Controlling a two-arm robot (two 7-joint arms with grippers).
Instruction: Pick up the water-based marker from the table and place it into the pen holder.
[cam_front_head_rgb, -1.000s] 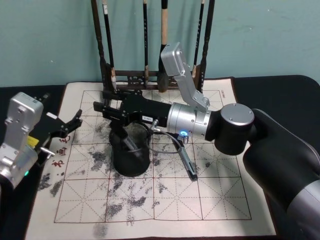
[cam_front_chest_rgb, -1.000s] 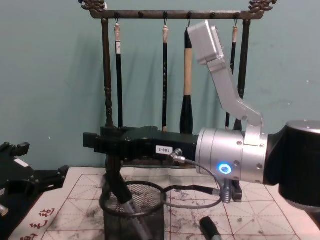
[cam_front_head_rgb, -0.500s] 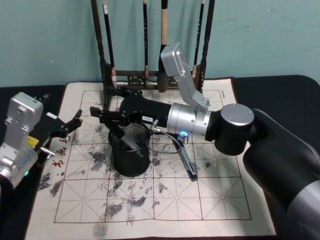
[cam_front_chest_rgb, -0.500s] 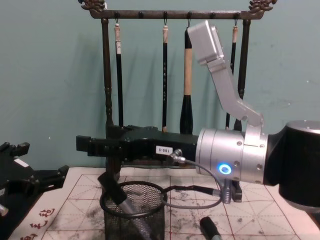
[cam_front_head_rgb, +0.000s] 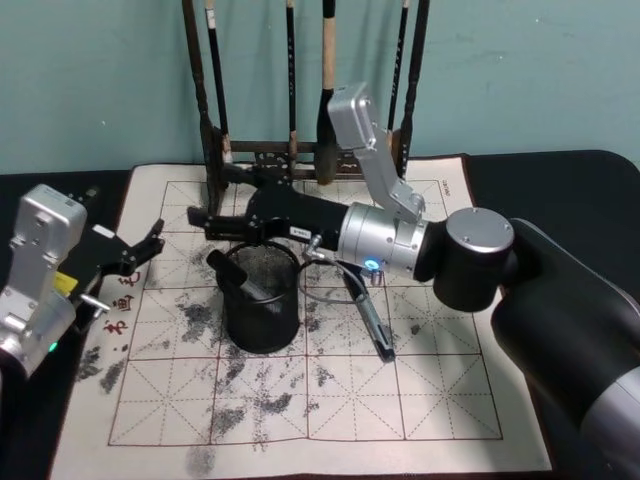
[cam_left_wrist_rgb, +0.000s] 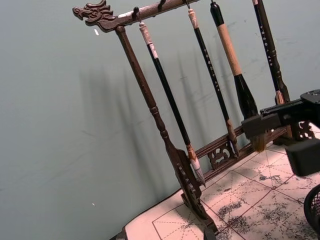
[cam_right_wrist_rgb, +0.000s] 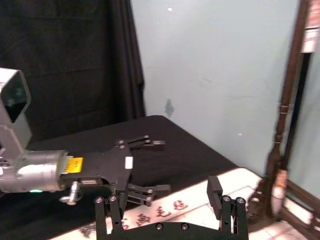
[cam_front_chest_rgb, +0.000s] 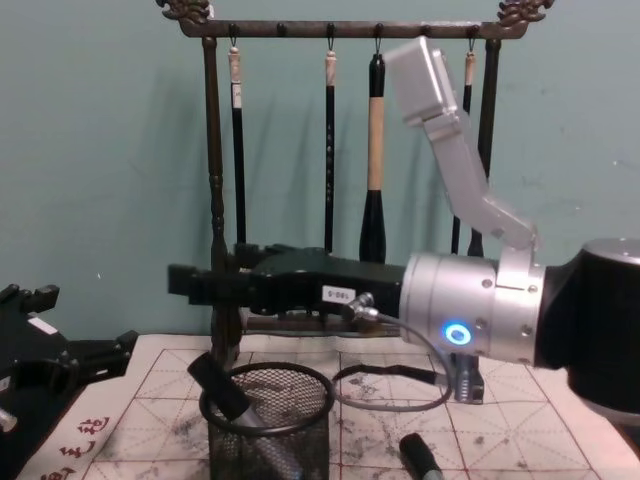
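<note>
I saw the black-capped marker (cam_front_chest_rgb: 222, 388) leaning inside the upright black mesh pen holder (cam_front_chest_rgb: 300, 445), cap over its left rim.

The right tool (cam_front_head_rgb: 200, 222) has let go and lifted off the marker (cam_front_chest_rgb: 225, 392), now leaning in the pen holder (cam_front_chest_rgb: 295, 445).

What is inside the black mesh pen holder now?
A marker leans inside the pen holder, its black cap above the rim on the robot's left side. Its lower end and the holder's bottom are hidden behind the mesh wall. The open right claw hovers above.
</note>
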